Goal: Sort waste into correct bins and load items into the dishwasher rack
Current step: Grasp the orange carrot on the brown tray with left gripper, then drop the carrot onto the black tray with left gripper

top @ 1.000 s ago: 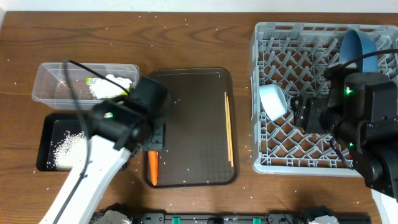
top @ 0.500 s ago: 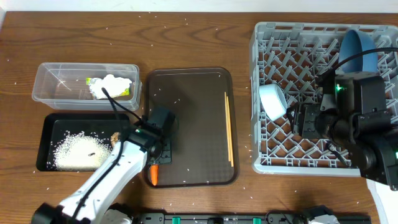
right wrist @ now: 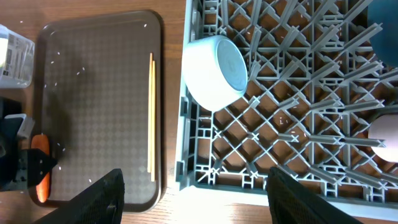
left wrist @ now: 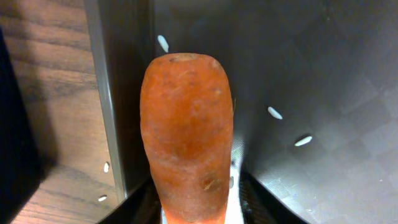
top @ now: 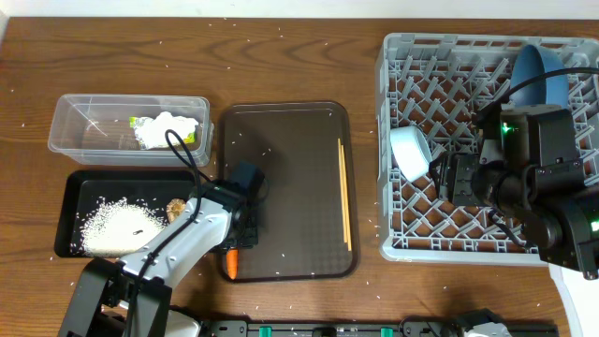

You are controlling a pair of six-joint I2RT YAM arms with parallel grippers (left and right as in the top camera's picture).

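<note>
Moved, overhead: my left pincer [top: 240,234] has dropped from above the left edge of the serving tray [top: 290,168] to its near-left corner, onto the carrot [top: 230,263]. My right pincer [top: 457,178] has barely shifted.
Carrot, overhead: it lies inside the serving tray's near-left corner, along the left rim, with its tip poking out below my pincer.
Black tray [top: 67,192], overhead: it sits just left of the serving tray with rice [top: 108,225] already in it. I judge the carrot belongs there.
Carrot, left wrist: it fills the view, running straight between my fingers [left wrist: 146,202] and resting on the serving tray floor beside the rim.
Left pincer state: the jaws flank the carrot closely, but I cannot tell whether they press yet.
Right pincer, right wrist: the jaws are wide apart and hold nothing. They are over the dishwasher rack [right wrist: 186,168], right of the serving tray and near the white bowl [right wrist: 214,70].
Chopsticks [right wrist: 151,112]: they are on the serving tray's right side, not yet loaded.
Meaning: the approach looks done, so I judge squeeze and lift come next.
</note>
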